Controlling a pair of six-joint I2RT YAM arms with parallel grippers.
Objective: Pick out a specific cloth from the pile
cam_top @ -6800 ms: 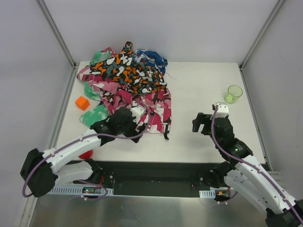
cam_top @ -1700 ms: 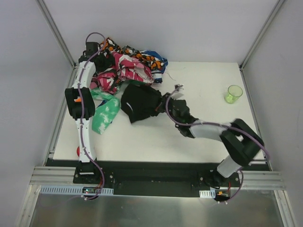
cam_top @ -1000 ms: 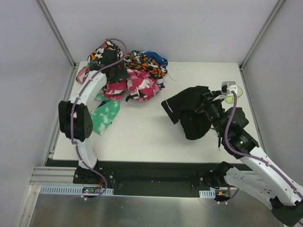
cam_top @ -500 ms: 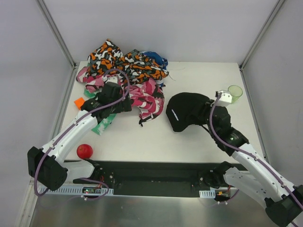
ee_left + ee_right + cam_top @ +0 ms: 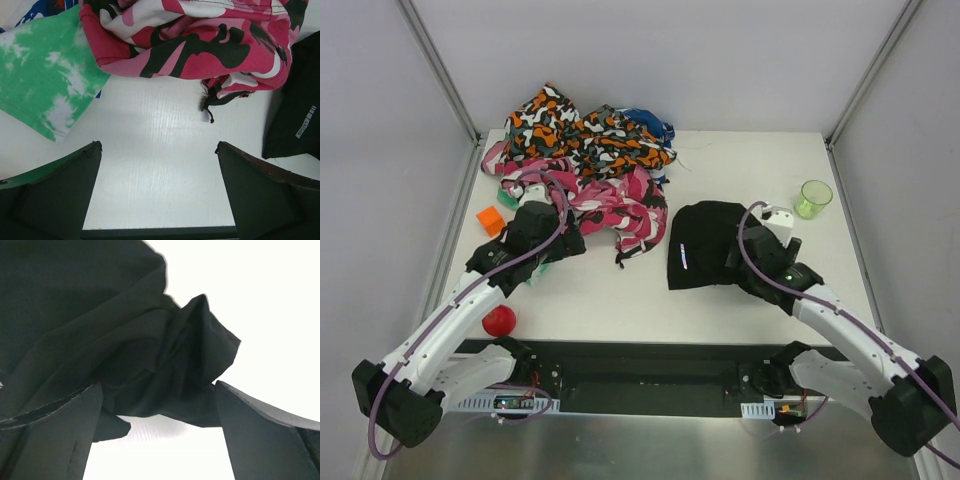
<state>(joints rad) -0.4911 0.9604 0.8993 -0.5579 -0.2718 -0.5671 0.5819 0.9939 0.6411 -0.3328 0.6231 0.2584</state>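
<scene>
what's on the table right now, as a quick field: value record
pile: rumpled heap of bright patterned cloths, far left
target: plain black soft cloth, lying on the white table, right of the pile
left jaws: open, over bare table
right jaws: open, at the black cloth's right edge
other items: green translucent cup, red ball, orange block

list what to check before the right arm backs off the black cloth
1. Black cloth out of the pile, lying on the table: ok.
2. Gap between it and the pile's pink piece: cannot tell, the edges run very close.
3. Right gripper open: ok, spread wide.
4. Cloth free of that gripper: cannot tell, folds bunch between the jaws.
5. Left gripper open and empty: ok.
6. Green cup upright, apart from the cloth: ok.
</scene>
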